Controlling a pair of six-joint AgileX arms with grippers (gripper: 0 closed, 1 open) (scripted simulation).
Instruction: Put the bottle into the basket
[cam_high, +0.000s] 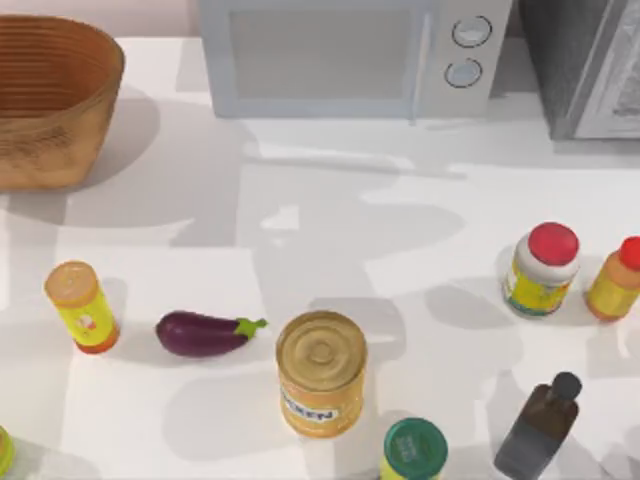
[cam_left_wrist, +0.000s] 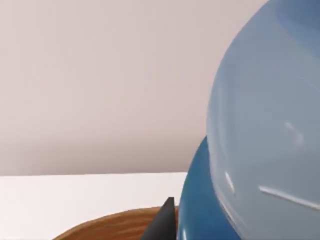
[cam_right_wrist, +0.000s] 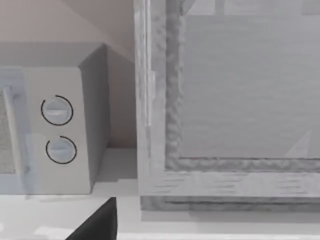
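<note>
The bottle (cam_left_wrist: 265, 125) hangs very close in the left wrist view, with a clear pale body and a dark blue part lower down. My left gripper (cam_left_wrist: 202, 231) is shut on it, and one dark fingertip (cam_left_wrist: 162, 224) shows beside the blue part. Just beneath them lies the brown curved rim of the basket (cam_left_wrist: 112, 227). In the top view the woven basket (cam_high: 50, 100) stands at the table's far left corner. My right gripper (cam_right_wrist: 97, 225) is parked, facing the microwave and a grey appliance.
A microwave (cam_high: 340, 55) and a grey appliance (cam_high: 590, 65) line the back. Across the front stand a yellow bottle (cam_high: 82, 305), an eggplant (cam_high: 205, 333), a gold can (cam_high: 321, 372), a green-lidded jar (cam_high: 414, 450), a dark brown bottle (cam_high: 540, 425) and a red-lidded jar (cam_high: 542, 268).
</note>
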